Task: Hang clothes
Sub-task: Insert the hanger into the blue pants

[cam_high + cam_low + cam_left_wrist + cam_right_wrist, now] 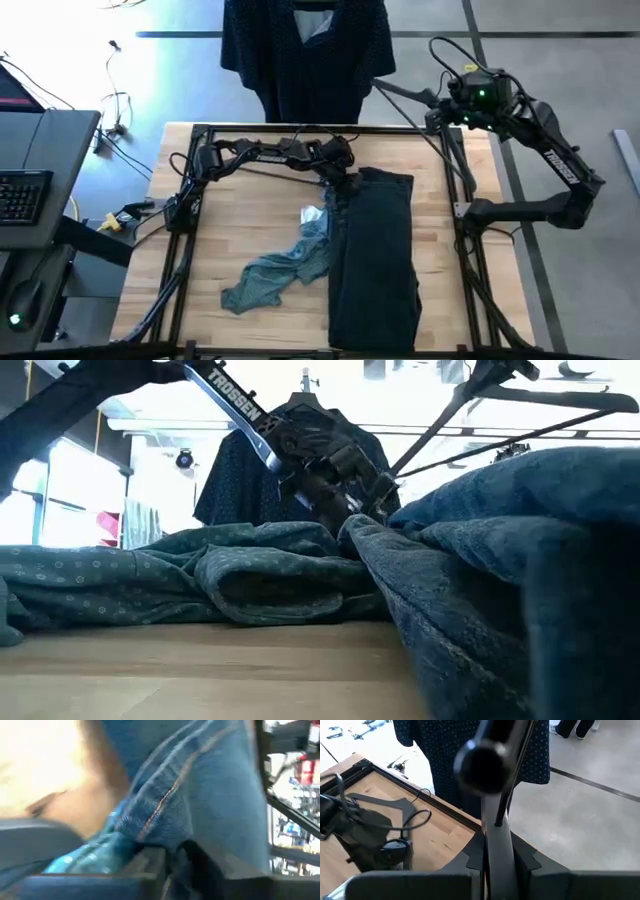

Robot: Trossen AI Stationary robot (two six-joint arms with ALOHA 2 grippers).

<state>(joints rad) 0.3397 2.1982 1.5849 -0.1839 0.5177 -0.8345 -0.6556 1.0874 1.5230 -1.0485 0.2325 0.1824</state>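
Observation:
The dark trousers [375, 260] lie lengthwise on the table's right half. My left gripper [342, 172] is shut on their far left corner. The teal shirt [280, 270] lies crumpled on the table against the trousers' left side. Beyond the far edge the navy dotted shirt [305, 55] hangs from a hanger's hook [305, 380]. Off the table's far right corner, my right gripper [437, 112] is shut on a thin dark hanger [405, 93], held in the air. My left gripper pinches the trousers' far left edge [165, 820], by a stitched seam, between its two fingers [150, 865]. It comes slanting down from the far left. That corner [365, 525] is bunched up at the fingers; the other parts of the trousers lie on the table. My right gripper pinches a straight dark bar of the hanger [496, 832] between its two fingers. The bar runs forward out of the fingers to a rounded end [485, 765]. The hanger [540, 400] is clear of the table.
A black metal frame [180, 240] runs round the table's edges. A desk with a keyboard [25, 195] stands to the left, with loose cables [115, 105] behind it. Bare wood [240, 215] shows on the table's left half.

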